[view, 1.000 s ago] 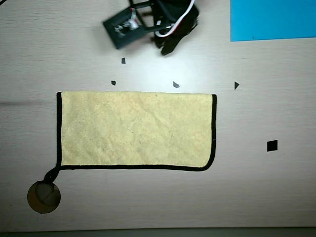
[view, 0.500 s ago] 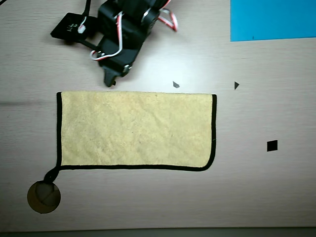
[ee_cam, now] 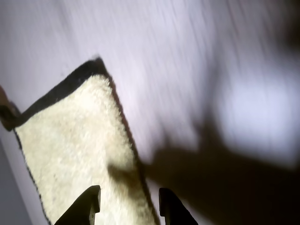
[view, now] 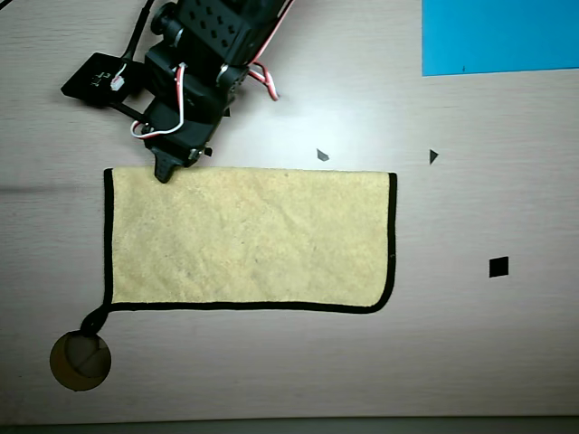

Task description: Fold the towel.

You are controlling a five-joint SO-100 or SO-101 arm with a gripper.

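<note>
The hand [ee_cam: 127,201], parted and empty, straddles the towel's [view: 249,237] edge.

Wrist view motion-blurred, towel [ee_cam: 75,154] cut off at left and bottom edges.

**A:** so what kind of room is this? home, lab?

**B:** looks like a hobby or lab test bench to me. Pale wood-grain laminate tabletop [view: 470,362], with little black tape marks stuck on it as position markers, like the small black square marker [view: 498,267] toward the right edge of the surface and the tiny dark triangular bits [view: 433,156] nearer the top edge.

**A:** anything else?

**B:** a bright blue flat sheet [view: 499,36] sits in the top right corner, and a round brown cable hole cover [view: 80,361] sits in the bottom left corner, so it's a desk. The black arm with exposed red and white wiring [view: 201,68] looks DIY.
</note>
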